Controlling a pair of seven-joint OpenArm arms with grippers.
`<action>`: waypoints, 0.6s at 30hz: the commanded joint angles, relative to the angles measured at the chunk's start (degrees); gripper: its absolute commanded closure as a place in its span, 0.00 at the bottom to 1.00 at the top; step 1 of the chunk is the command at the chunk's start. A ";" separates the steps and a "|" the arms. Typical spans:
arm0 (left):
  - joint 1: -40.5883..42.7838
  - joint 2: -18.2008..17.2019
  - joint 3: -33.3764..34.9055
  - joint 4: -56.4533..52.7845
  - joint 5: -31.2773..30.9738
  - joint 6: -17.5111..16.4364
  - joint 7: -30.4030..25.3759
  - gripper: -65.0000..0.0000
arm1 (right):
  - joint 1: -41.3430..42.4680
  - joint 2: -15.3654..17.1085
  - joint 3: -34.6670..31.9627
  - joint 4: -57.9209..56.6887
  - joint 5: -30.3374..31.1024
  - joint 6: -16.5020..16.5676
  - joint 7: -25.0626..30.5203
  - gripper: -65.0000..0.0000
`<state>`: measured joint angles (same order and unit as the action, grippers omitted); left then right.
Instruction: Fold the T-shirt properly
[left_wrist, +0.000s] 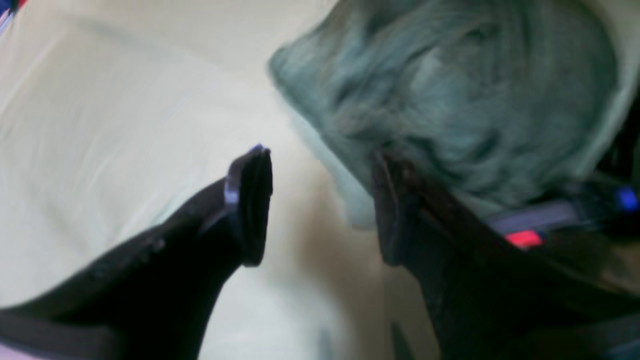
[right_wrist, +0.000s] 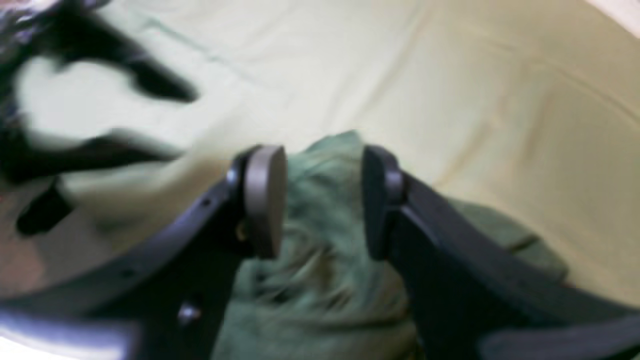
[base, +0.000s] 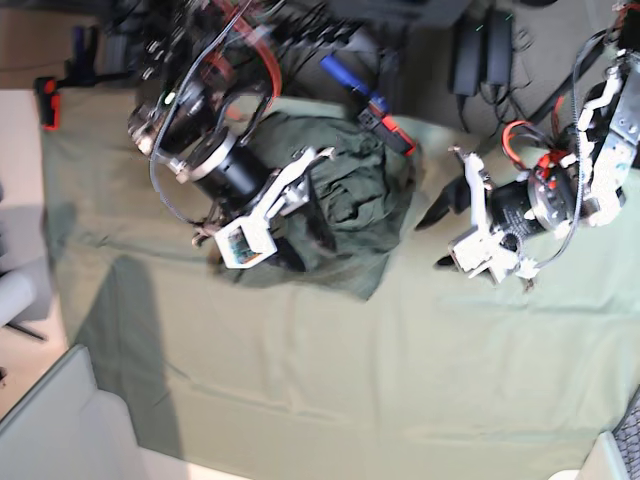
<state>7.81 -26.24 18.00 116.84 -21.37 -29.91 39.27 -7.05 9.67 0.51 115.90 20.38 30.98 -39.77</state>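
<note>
The T-shirt is a dark olive-green crumpled heap at the back middle of the table. My right gripper is over its left part. In the right wrist view the right gripper is open, and the shirt lies bunched under and between its fingers. My left gripper is open and empty, just right of the shirt and apart from it. In the left wrist view the left gripper is spread over bare cloth, with the shirt beyond its right finger.
The pale green table covering stretches wide in front of the shirt. Black power bricks and cables and a blue-handled tool lie along the back edge. A red clamp sits at the back left corner.
</note>
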 joint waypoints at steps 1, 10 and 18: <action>0.44 -0.46 -0.35 1.77 -0.52 -0.13 -0.79 0.46 | 1.66 0.00 -0.35 -1.75 0.57 0.52 1.01 0.61; 4.55 -0.46 -0.35 2.78 -0.22 -0.15 0.22 0.45 | 10.38 1.46 -8.17 -12.26 -6.12 0.52 0.76 0.45; 4.92 -0.44 -0.35 2.78 0.39 -0.13 0.42 0.45 | 10.49 1.90 -11.89 -15.91 -7.54 0.48 1.03 0.66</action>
<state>13.17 -26.24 17.98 118.52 -20.45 -30.06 40.71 2.68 11.35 -11.55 99.20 12.43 30.94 -40.07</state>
